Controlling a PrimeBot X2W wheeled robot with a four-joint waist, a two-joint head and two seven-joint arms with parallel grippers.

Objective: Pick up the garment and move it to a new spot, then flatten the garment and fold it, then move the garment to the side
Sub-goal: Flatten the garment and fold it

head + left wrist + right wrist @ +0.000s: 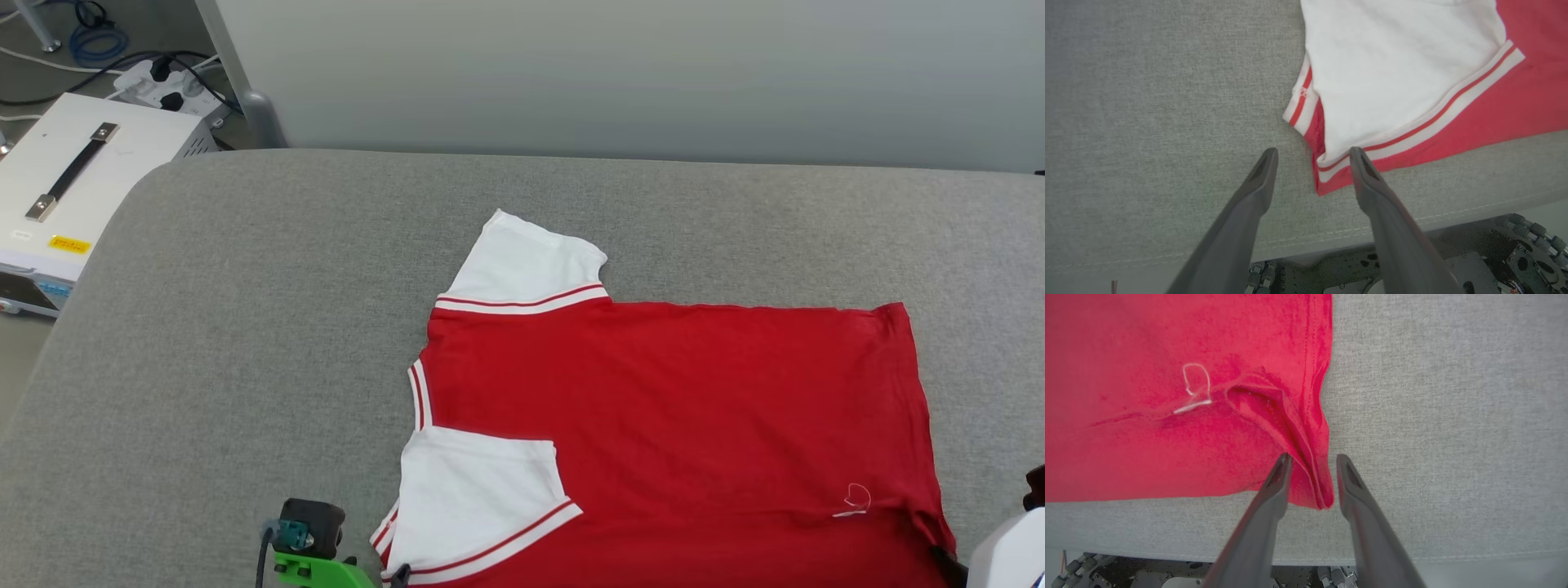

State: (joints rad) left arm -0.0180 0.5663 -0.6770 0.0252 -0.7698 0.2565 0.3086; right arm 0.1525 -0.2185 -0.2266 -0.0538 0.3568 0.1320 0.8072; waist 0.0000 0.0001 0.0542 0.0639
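Left claw (1312,153) is standing wide open at the near edge of the gray cushion (1147,102). The near left corner of the garment (1412,81) is lying between its two fingertips, not pinched. At the near right corner the right claw (1312,457) is standing narrower but also open, and a bunched fold of the red hem is sitting between its fingers, touching one of them. A loose white thread (1194,388) is lying just beside that fold. I am seeing the garment lying mostly flat, plain red side up, on the right half of the cushion, collar to the left. One white sleeve is lying folded over the red near me and the other is pointing far. Far left, a white box (82,180) and a power strip (163,90) are standing on the floor.
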